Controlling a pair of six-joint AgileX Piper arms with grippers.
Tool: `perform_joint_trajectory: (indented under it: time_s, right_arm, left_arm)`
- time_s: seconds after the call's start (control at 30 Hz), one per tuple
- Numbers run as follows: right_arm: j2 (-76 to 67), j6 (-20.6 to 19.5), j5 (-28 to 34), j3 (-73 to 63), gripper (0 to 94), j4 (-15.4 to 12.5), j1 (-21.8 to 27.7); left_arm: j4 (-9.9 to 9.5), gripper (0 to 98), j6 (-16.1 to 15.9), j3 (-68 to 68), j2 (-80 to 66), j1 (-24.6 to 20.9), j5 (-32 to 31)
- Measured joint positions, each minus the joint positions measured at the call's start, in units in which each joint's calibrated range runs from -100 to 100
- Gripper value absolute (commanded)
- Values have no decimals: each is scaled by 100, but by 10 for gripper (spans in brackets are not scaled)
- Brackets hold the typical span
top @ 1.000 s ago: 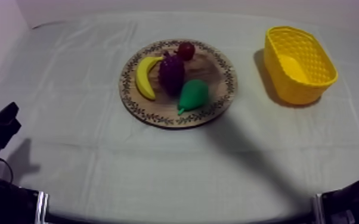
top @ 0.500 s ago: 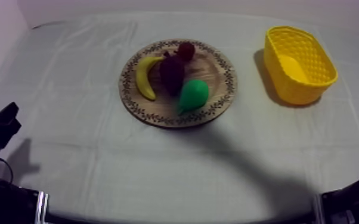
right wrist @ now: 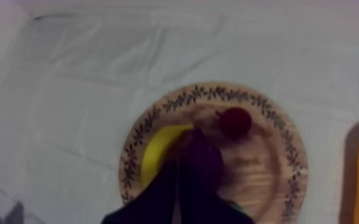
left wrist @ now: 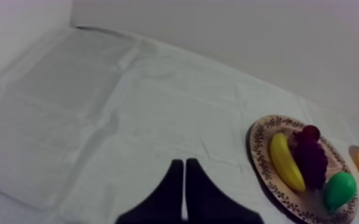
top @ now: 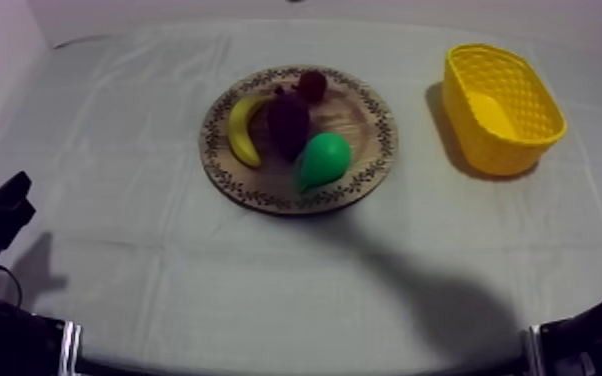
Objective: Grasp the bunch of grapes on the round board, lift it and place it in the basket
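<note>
The bunch of grapes [top: 288, 122] is dark purple and lies in the middle of the round wooden board [top: 370, 100], between a banana [top: 244, 129] and a green pear [top: 323, 160]. The yellow basket [top: 500, 105] stands at the right of the table. My right gripper [right wrist: 178, 173] is shut on nothing and hangs high over the board [right wrist: 217, 93], its tips in line with the grapes [right wrist: 204, 162]. Low at the left edge, far from the board, rests my left gripper [top: 3, 208]. Its fingers [left wrist: 185, 164] lie together in a narrow wedge, with the grapes [left wrist: 312, 159] far off.
A small red fruit [top: 312, 85] sits at the board's far rim, just behind the grapes. The right arm's base [top: 595, 335] shows black at the lower right edge. Its broad shadow lies on the cloth [top: 405, 290] in front of the board.
The right arm's shadow still lies over the cloth in front of the board. Fruit, basket and left arm have not moved.
</note>
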Motion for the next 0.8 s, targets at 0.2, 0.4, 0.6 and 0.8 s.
perform_joint_trajectory:
  time_s: [0.2,0.4,0.6,0.8]
  right_arm:
    - [50,-153,-29,484,7,-35,-58]
    - [28,-239,-134,753,10,-49,-172]
    - [-35,-270,-158,834,129,-45,-190]
    - [-90,-333,-182,1029,523,-69,-190]
  left_arm:
    - [0,1,0,0,0,0,0]
    - [0,1,0,0,0,0,0]
    - [0,1,0,0,0,0,0]
    - [0,1,0,0,0,0,0]
